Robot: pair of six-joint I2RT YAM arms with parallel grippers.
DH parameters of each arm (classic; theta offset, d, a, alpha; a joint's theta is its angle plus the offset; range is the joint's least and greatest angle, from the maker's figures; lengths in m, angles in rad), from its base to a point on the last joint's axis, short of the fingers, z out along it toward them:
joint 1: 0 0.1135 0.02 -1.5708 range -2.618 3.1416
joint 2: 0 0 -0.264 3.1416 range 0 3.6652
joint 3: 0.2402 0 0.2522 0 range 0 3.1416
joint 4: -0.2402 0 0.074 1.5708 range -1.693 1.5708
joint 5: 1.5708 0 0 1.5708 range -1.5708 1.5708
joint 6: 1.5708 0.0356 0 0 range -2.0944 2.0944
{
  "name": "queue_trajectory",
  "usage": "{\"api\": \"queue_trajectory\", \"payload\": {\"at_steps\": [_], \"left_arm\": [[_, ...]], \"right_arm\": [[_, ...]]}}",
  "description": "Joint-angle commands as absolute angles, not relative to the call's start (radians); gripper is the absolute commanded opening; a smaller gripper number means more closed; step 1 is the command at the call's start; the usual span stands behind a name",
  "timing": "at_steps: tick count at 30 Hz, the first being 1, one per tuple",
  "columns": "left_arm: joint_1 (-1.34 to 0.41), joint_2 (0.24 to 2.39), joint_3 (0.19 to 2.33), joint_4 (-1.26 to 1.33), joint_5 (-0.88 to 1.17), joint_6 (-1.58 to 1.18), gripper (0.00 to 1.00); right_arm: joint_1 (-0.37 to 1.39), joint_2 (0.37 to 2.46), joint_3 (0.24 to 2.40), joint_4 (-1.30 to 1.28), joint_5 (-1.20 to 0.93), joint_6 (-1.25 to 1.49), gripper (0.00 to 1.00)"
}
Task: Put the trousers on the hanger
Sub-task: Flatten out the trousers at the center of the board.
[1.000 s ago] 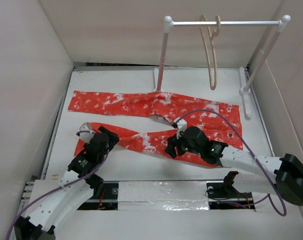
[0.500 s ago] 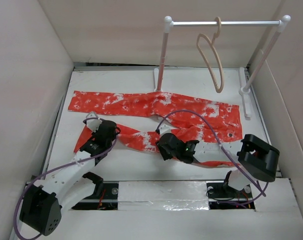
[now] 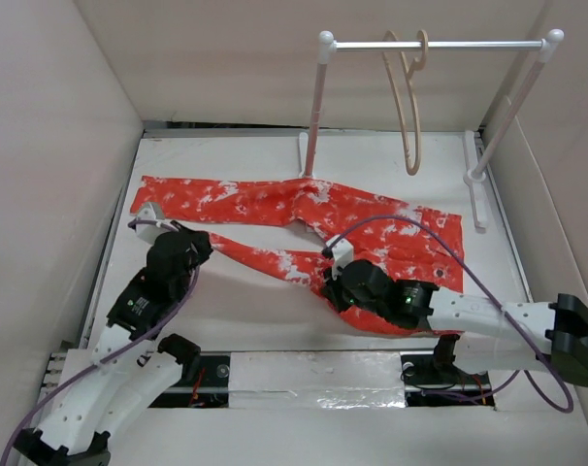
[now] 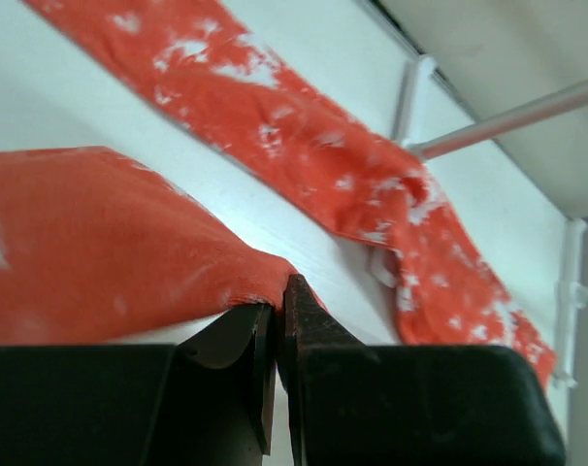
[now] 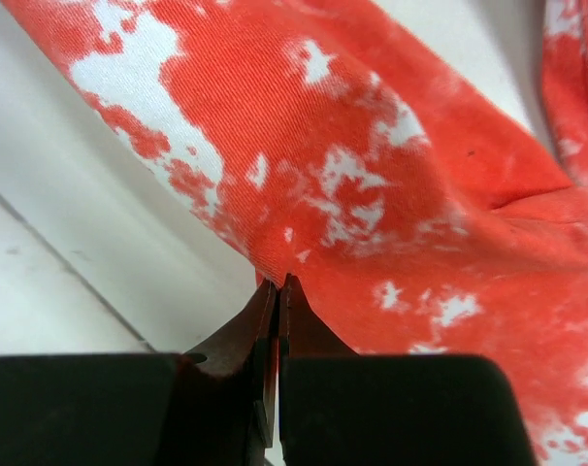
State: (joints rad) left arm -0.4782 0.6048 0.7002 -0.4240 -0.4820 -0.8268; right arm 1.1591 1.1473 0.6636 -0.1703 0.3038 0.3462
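The red-orange trousers (image 3: pixel 304 209) with white blotches lie spread across the table, waist at the right. My left gripper (image 3: pixel 182 245) is shut partway up the near leg, and the wrist view shows fabric (image 4: pixel 100 243) pinched at its tips (image 4: pixel 279 291). My right gripper (image 3: pixel 338 286) is shut on the near edge of the same leg close to the crotch; cloth (image 5: pixel 352 175) meets its closed tips (image 5: pixel 277 284). The pale beige hanger (image 3: pixel 408 97) hangs by its hook from the rail at the back right, apart from both grippers.
A white two-post rail rack (image 3: pixel 430 45) stands at the back right, its feet (image 3: pixel 475 180) on the table. White walls close in the left, back and right sides. A metal strip (image 3: pixel 313 374) runs along the near edge between the arm bases.
Both grippers have closed on the near trouser leg. The left one has lifted its part of the leg off the table, pulling that leg straighter. The hanger swung on the rail and has returned.
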Motion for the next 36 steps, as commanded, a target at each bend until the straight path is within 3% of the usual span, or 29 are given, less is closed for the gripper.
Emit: {"api": "queue_trajectory", "payload": {"at_steps": [1, 7, 13, 14, 16, 17, 19, 20, 21, 23, 26, 28, 31, 32, 33, 35, 36], "left_arm": [[-0.472, 0.624, 0.833, -0.521, -0.513, -0.749, 0.0], [-0.436, 0.909, 0.824, -0.292, -0.439, -0.7, 0.11], [-0.272, 1.374, 0.961, -0.037, -0.177, -0.592, 0.11], [-0.261, 1.507, 1.065, -0.055, -0.178, -0.583, 0.11], [-0.261, 1.627, 1.188, -0.158, -0.214, -0.528, 0.23], [-0.261, 1.703, 1.288, -0.201, -0.228, -0.525, 0.26], [-0.282, 1.71, 1.312, -0.229, -0.274, -0.519, 0.55], [-0.291, 1.663, 1.28, -0.218, -0.288, -0.525, 0.63], [-0.302, 1.622, 1.25, -0.192, -0.305, -0.534, 0.73], [-0.313, 1.466, 1.106, -0.161, -0.328, -0.592, 0.74], [-0.324, 1.205, 0.833, -0.074, -0.351, -0.658, 0.75], [-0.324, 1.09, 0.708, -0.092, -0.391, -0.714, 0.69], [-0.333, 0.872, 0.488, -0.173, -0.477, -0.892, 0.65], [-0.322, 0.771, 0.41, -0.195, -0.495, -0.944, 0.63], [-0.312, 0.726, 0.381, -0.202, -0.502, -1.003, 0.63], [-0.276, 0.649, 0.329, -0.21, -0.492, -1.049, 0.63], [-0.24, 0.641, 0.321, -0.21, -0.491, -1.08, 0.62]], "right_arm": [[1.092, 1.098, 0.653, -0.221, 0.19, 0.308, 0.0], [0.86, 1.233, 0.712, -0.172, 0.109, 0.247, 0.06], [0.753, 1.357, 0.787, -0.135, 0.084, 0.229, 0.07], [0.74, 1.361, 0.79, -0.132, 0.089, 0.232, 0.12], [0.739, 1.361, 0.801, -0.138, 0.092, 0.232, 0.26], [0.753, 1.348, 0.801, -0.137, 0.101, 0.233, 0.42], [0.773, 1.335, 0.796, -0.14, 0.126, 0.235, 0.55], [0.782, 1.318, 0.792, -0.138, 0.13, 0.232, 0.62], [0.782, 1.31, 0.785, -0.135, 0.126, 0.23, 0.63], [0.782, 1.292, 0.769, -0.123, 0.114, 0.222, 0.63], [0.782, 1.247, 0.752, -0.112, 0.106, 0.216, 0.64], [0.782, 1.214, 0.742, -0.103, 0.106, 0.216, 0.63], [0.782, 1.168, 0.721, -0.074, 0.106, 0.218, 0.55], [0.782, 1.158, 0.713, -0.057, 0.109, 0.219, 0.34], [0.782, 1.151, 0.701, -0.046, 0.115, 0.222, 0.23], [0.782, 1.143, 0.69, -0.022, 0.106, 0.219, 0.1], [0.782, 1.144, 0.689, -0.021, 0.088, 0.216, 0.09]]}}
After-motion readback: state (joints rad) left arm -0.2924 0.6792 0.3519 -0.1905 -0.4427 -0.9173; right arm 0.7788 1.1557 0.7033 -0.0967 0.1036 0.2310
